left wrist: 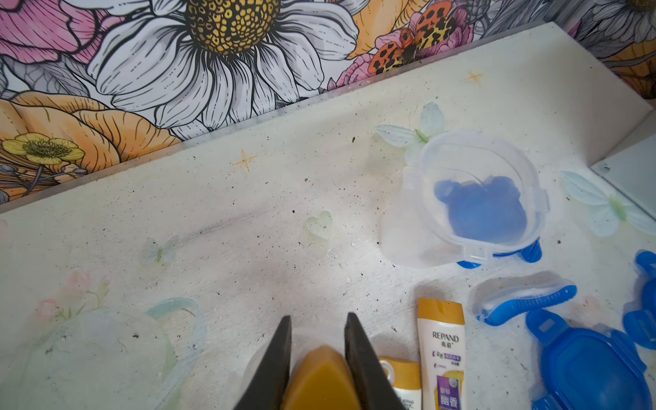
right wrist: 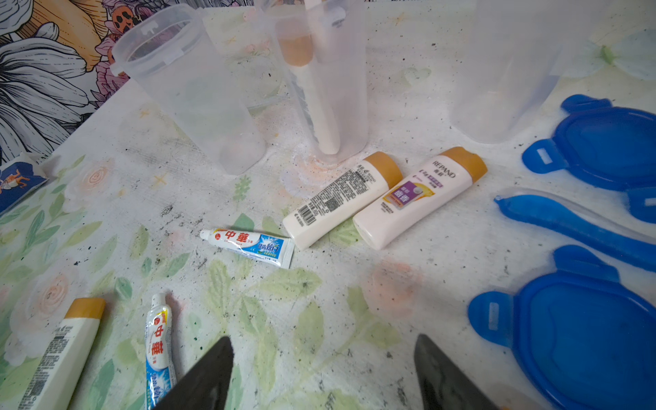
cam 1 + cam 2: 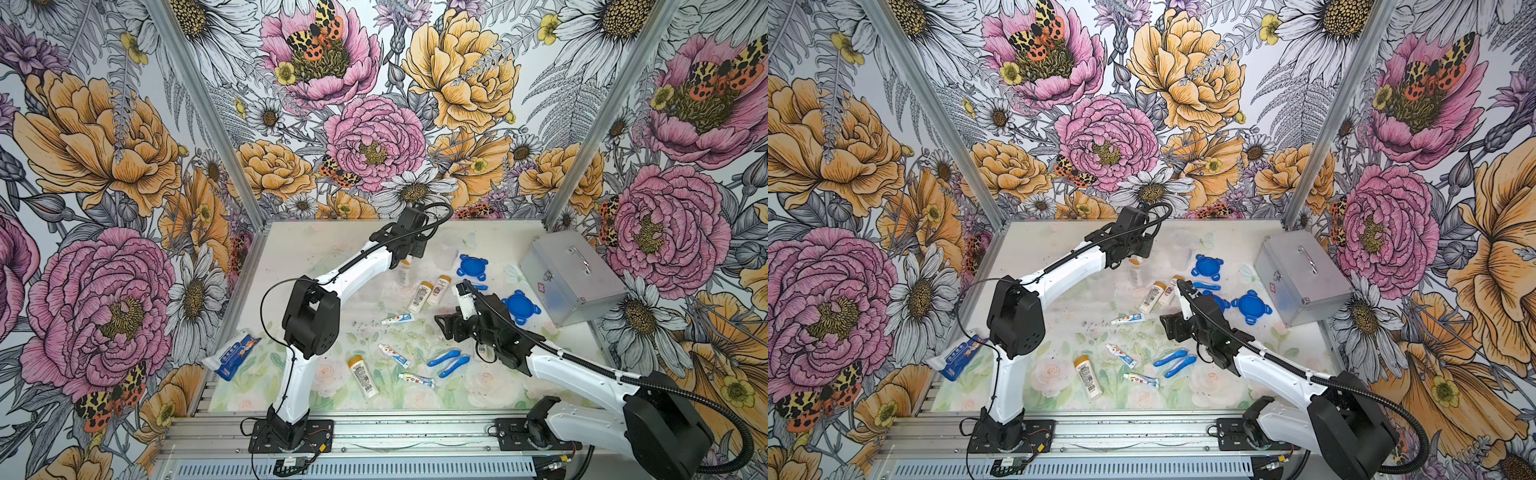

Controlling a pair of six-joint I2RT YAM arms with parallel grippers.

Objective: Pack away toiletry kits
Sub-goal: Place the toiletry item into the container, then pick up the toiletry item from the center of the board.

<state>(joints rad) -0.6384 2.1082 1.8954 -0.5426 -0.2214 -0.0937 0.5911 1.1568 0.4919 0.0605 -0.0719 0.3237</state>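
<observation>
My left gripper [image 1: 318, 317] [image 3: 405, 262] is shut on the orange cap of a white bottle [image 1: 321, 380] that stands inside a clear cup [image 2: 321, 88] at the back of the table. My right gripper [image 2: 323, 339] [image 3: 460, 290] hangs open and empty above the table's middle. Two more bottles [image 3: 419, 297] [image 3: 438, 289] lie side by side near that cup, a third [image 3: 363, 376] in front. Toothpaste tubes [image 3: 397, 319] [image 3: 394, 355] [image 3: 415, 379] and blue toothbrushes [image 3: 444, 357] lie loose. Blue lids [image 3: 472, 267] [image 3: 518, 306] lie at the right.
Empty clear cups [image 2: 191, 88] [image 2: 511, 71] stand either side of the filled one. A closed silver metal case [image 3: 569, 278] sits at the right edge. A blue-white packet [image 3: 232, 353] lies over the table's left edge. Flowered walls close in three sides.
</observation>
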